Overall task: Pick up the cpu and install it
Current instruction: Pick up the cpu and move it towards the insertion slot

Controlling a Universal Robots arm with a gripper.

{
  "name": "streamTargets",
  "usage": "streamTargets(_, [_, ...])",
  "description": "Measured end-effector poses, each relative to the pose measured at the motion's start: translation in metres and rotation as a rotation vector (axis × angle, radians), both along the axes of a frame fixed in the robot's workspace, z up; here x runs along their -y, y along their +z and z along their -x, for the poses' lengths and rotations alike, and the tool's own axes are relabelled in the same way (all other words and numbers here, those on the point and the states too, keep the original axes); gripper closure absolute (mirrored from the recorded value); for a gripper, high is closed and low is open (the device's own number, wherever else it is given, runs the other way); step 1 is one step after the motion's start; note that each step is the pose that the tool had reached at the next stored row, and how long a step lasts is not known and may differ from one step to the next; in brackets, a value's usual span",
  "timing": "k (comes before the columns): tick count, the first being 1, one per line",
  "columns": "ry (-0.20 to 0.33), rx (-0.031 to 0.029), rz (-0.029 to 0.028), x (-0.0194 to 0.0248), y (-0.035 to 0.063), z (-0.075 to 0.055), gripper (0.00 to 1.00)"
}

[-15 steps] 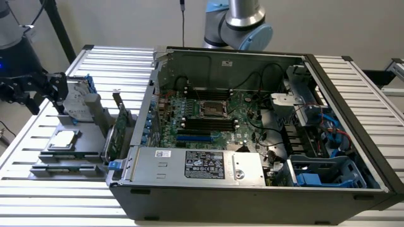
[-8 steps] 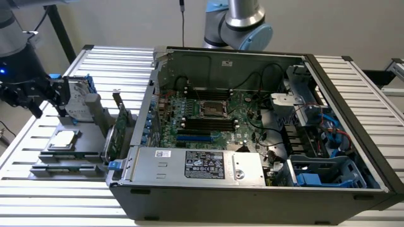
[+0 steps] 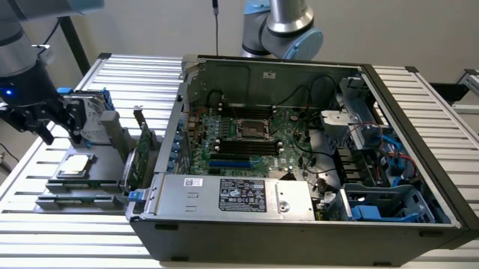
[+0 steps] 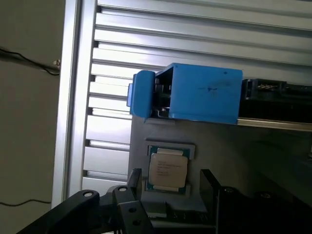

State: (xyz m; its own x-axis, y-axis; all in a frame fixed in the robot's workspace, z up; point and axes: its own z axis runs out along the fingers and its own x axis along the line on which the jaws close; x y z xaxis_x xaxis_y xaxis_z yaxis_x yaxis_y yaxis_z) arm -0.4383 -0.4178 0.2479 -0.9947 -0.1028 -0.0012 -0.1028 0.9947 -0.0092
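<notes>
The small square cpu (image 3: 77, 165) with a pale silver-grey metal top lies flat, lid upward, in a recess of a grey holder plate (image 4: 253, 151). This is at the exterior view's left of the open dark computer case (image 3: 299, 235). Nearly square, the chip shows no clear long axis, and its edges run parallel to the plate's. A blue plastic carrier (image 4: 195, 92) sits near it. The black pincer (image 3: 64, 140) hangs above the chip, fingers spread and holding nothing. Everything rests on a slatted aluminium bench (image 3: 142, 78) before a pale wall.
</notes>
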Motion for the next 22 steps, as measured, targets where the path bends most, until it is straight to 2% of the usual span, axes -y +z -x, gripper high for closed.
streamTargets(7, [-0.002,0.0,0.0,0.0006,-0.0119,0.0,0.4])
streamTargets(13, [-0.002,0.0,-0.0001,0.0011,-0.0125,0.0,0.4])
streamTargets(19, [-0.002,-0.0056,0.0,0.0059,-0.0129,0.0,0.4])
streamTargets(22, [-0.002,-0.0059,0.0,0.0086,-0.0135,-0.001,0.4])
